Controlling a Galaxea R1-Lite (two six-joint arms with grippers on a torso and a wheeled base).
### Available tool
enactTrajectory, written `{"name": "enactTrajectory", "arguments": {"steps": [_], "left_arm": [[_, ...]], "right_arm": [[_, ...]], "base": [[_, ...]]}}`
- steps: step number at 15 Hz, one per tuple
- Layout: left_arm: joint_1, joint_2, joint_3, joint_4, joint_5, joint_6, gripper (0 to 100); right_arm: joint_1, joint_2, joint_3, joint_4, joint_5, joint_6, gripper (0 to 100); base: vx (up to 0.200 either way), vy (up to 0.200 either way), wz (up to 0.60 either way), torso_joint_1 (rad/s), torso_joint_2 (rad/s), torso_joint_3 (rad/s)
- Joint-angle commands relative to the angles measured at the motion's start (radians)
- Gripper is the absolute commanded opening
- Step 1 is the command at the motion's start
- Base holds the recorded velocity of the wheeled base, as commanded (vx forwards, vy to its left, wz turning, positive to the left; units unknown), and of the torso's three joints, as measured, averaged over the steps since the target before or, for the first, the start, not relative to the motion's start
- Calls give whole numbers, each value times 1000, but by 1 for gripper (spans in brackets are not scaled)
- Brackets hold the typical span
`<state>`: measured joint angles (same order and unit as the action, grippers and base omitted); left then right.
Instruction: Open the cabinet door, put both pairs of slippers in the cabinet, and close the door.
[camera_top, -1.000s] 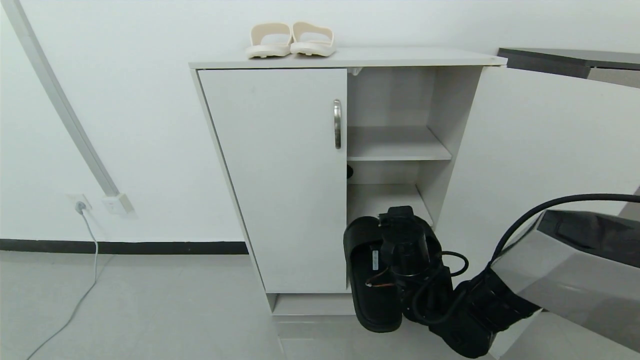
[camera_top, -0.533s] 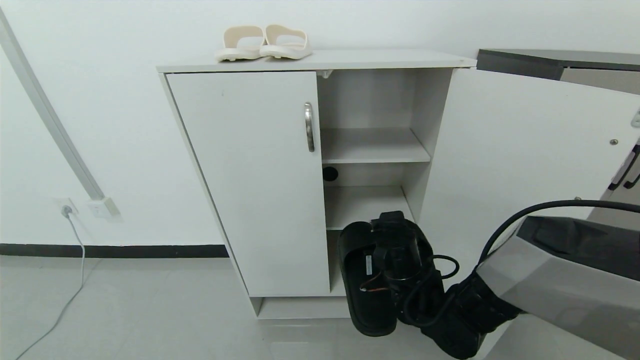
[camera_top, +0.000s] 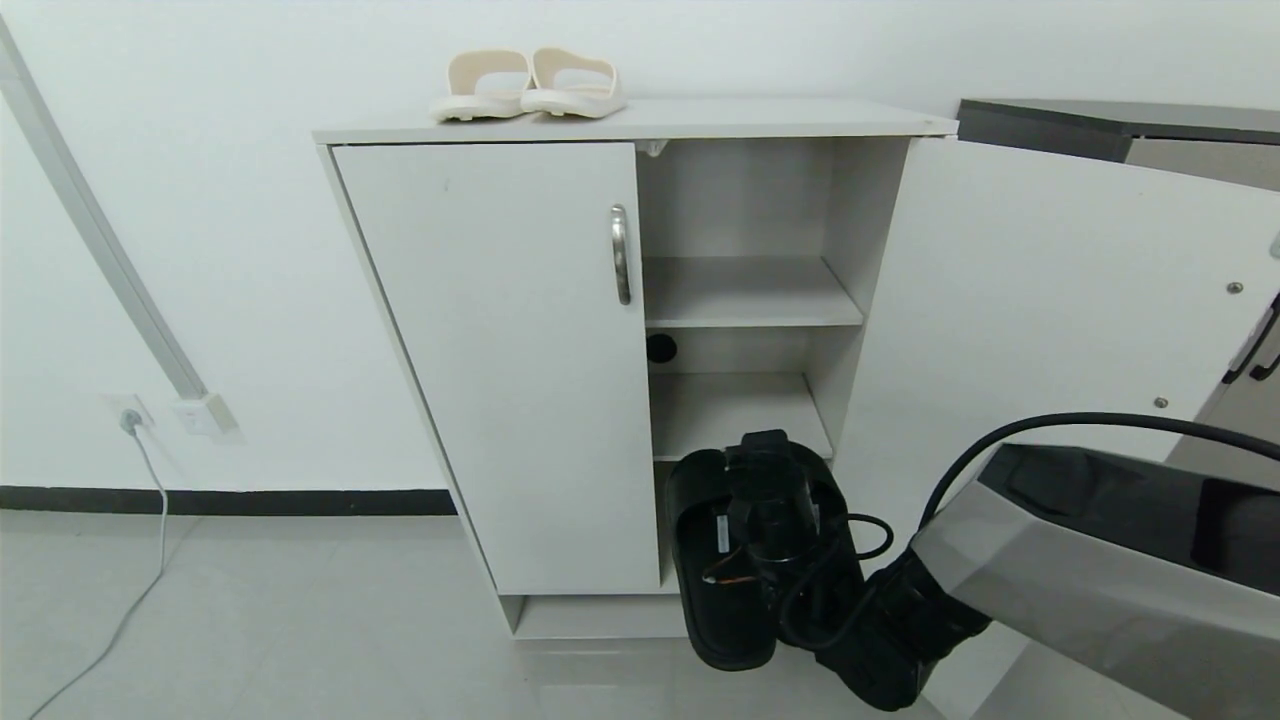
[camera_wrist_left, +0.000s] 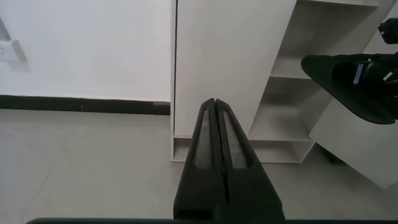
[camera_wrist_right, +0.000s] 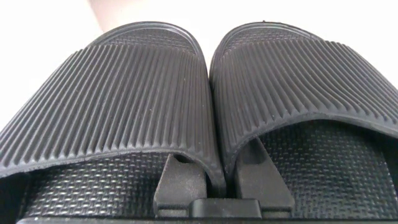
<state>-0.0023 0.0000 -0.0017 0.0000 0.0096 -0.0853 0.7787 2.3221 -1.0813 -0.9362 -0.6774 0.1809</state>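
Black slippers (camera_top: 712, 575) are clamped by the right end effector (camera_top: 768, 492) before the cabinet (camera_top: 500, 350); the left end effector (camera_wrist_left: 215, 127) is closed.

Shows a right arm (camera_top: 1060, 590) in angular silver-grey shell with glossy black panel, black wrist, looping black cable (camera_top: 1060, 417), and a black left gripper (camera_wrist_left: 214, 107) with long grey-padded fingers (camera_wrist_left: 204, 143).
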Motion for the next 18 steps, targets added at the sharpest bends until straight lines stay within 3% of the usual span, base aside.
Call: {"name": "enactTrajectory", "arguments": {"steps": [1,14,18], "left_arm": [[1,2,0,0,-2,-1,0],[1,2,0,0,-3,-1,0],[1,2,0,0,-2,-1,0]], "right_arm": [[-3,10,0,-1,-1,0,0],[-15,45,-22,-4,-1,0,0],[-13,31,15,-201,-10,-90,0]], "base": [[0,0,0,0,0,0],[0,0,0,2,2,-153],[0,0,0,5,1,-67]]}}
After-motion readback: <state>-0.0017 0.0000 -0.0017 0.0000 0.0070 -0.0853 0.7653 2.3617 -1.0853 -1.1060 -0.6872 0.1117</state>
